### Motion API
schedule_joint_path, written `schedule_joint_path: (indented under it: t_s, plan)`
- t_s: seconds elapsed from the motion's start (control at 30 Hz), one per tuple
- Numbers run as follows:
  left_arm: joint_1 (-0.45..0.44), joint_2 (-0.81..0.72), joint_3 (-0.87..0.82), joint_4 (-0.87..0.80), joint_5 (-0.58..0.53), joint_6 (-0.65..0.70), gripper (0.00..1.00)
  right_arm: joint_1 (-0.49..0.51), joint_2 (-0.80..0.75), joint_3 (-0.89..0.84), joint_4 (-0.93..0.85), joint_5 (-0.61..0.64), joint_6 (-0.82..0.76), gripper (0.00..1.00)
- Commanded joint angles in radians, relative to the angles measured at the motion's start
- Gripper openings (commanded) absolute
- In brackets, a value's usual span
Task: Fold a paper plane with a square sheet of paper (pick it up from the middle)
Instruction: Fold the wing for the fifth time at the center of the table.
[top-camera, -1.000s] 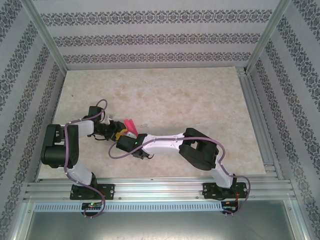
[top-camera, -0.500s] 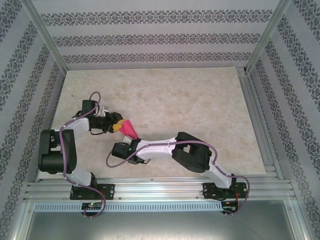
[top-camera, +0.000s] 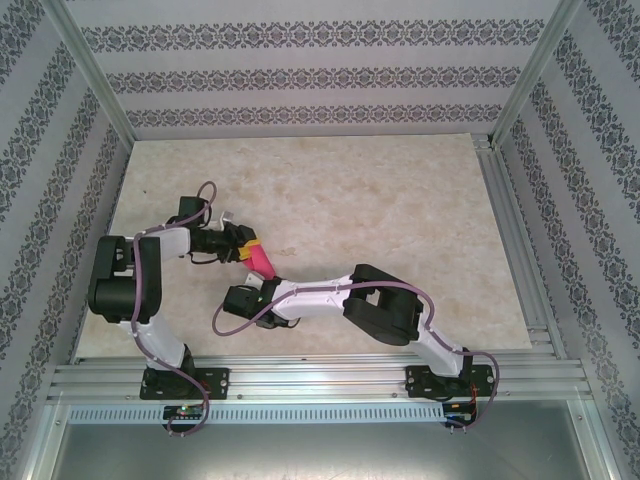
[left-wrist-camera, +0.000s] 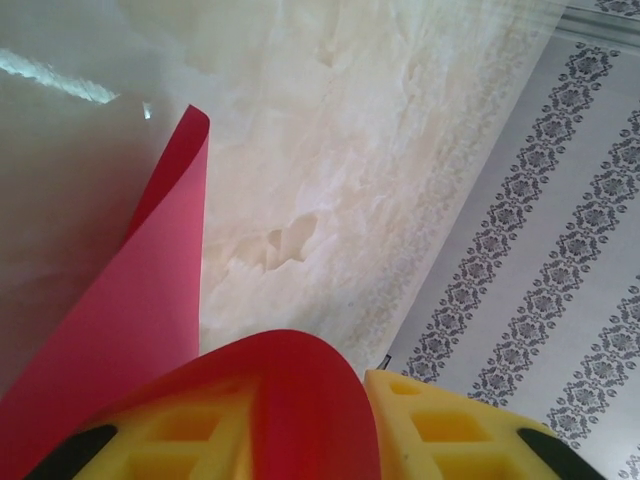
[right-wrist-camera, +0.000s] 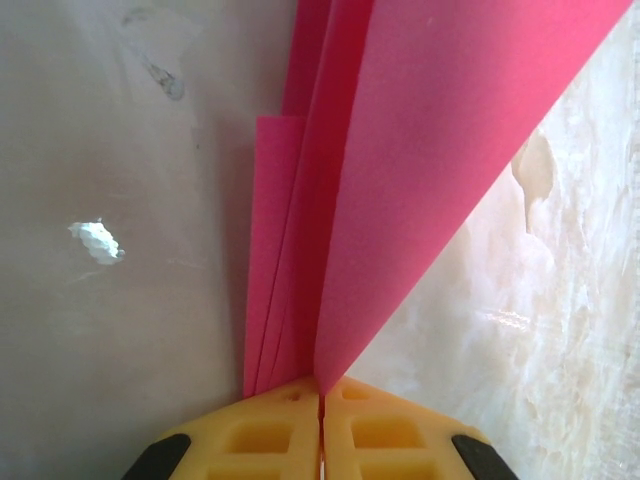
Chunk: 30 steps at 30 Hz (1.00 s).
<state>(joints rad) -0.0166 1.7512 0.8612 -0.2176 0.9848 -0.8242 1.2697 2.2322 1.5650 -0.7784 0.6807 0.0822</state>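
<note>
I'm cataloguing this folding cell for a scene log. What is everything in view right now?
pink paper: one, magenta-pink, folded in layers, between the two grippers, left of centre.
table: one, beige marbled, under the arms.
walls: three, white with grey patterned bands, around the table.
frame rail: one, silver, near edge, carrying the arm bases.
left gripper: one, yellow fingers, either side of the paper's far end; grip unclear.
right gripper: one, yellow fingers, shut on the paper's near end.
left arm, right arm: two, white and black, purple cables.
</note>
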Motion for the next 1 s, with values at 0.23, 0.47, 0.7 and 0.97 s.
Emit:
schedule_joint_path:
  t_s: [0.23, 0.47, 0.7, 0.97]
  plan:
    - [-0.046, -0.049, 0.074, -0.113, -0.066, 0.053, 0.34, 0.002, 0.041, -0.025, 0.038, -0.038, -0.013, 0.09]
    - [-0.043, -0.113, 0.088, -0.184, -0.131, 0.083, 0.33, 0.0, 0.043, -0.028, 0.04, -0.045, -0.002, 0.09]
    - [-0.038, -0.219, 0.176, -0.285, -0.26, 0.098, 0.4, 0.0, 0.042, -0.037, 0.045, -0.045, -0.01, 0.09]
    - [-0.105, -0.061, 0.198, -0.241, -0.063, 0.131, 0.35, -0.001, 0.044, -0.035, 0.042, -0.048, -0.004, 0.09]
